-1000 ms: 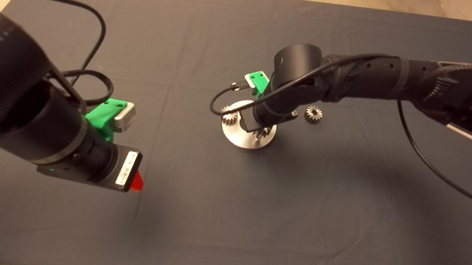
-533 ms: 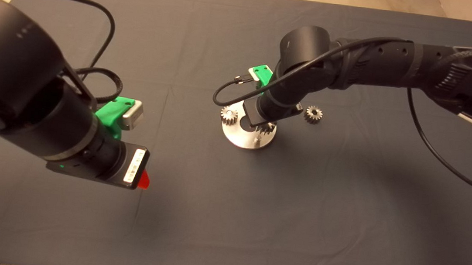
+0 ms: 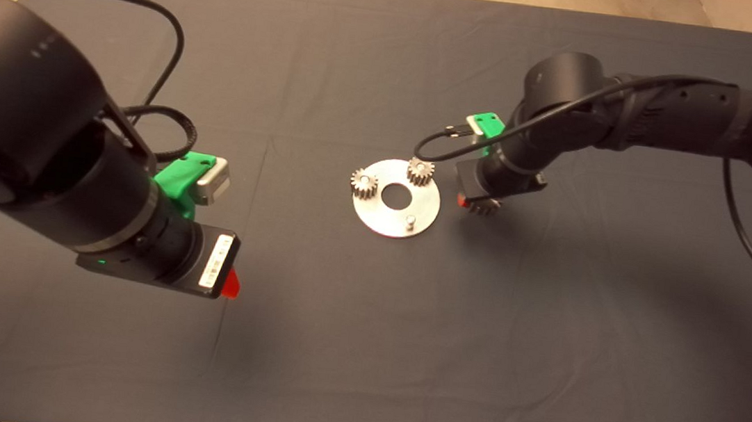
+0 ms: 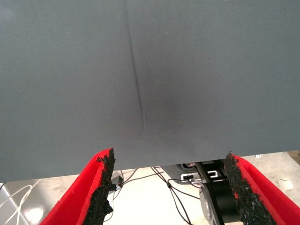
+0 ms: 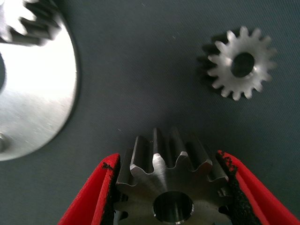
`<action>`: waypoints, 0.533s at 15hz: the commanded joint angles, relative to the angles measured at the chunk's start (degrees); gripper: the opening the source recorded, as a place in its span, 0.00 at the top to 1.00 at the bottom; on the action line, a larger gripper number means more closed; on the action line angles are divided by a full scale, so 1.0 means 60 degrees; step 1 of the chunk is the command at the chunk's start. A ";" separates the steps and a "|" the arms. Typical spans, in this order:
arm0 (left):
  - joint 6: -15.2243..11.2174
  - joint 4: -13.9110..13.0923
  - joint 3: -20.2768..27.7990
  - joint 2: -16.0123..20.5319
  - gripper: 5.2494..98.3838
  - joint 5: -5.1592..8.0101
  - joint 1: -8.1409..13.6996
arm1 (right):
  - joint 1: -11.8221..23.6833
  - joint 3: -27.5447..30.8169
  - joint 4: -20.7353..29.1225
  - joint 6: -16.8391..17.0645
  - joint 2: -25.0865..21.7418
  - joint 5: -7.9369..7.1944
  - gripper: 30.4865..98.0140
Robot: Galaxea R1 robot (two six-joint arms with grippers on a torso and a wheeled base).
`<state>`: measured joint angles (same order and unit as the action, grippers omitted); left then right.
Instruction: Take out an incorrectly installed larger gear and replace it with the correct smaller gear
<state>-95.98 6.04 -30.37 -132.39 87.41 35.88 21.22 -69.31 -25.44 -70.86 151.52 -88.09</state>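
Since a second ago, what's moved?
The right gripper has lifted the larger gear off the round steel plate and carried it right, over the mat, leaving one peg bare. The two small gears on the plate and the left gripper stayed put.

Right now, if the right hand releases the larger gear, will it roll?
Probably heavy for its size: the larger gear looks solid steel. The right hand pinches its teeth, so slipping seems unlikely. Released flat, it likely won't roll.
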 commanded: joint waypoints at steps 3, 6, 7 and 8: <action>-0.0044 0.0077 0.0010 -0.0019 0.42 0.1121 0.0071 | -0.0138 0.0891 0.0241 0.0063 -0.1027 -0.1152 0.73; -0.0044 0.0062 0.0025 -0.0019 0.42 0.1121 0.0071 | -0.0153 0.1154 0.0241 0.0063 -0.1490 -0.1152 0.73; -0.0044 0.0062 0.0039 -0.0019 0.42 0.1121 0.0071 | -0.0168 0.1279 0.0241 0.0063 -0.1755 -0.1152 0.73; -0.0059 0.0062 0.0054 -0.0019 0.42 0.1121 0.0071 | -0.0197 0.1423 0.0241 0.0063 -0.2057 -0.1152 0.73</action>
<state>-96.00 6.04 -30.37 -132.37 87.41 35.88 19.48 -64.77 -25.25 -70.73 145.31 -87.63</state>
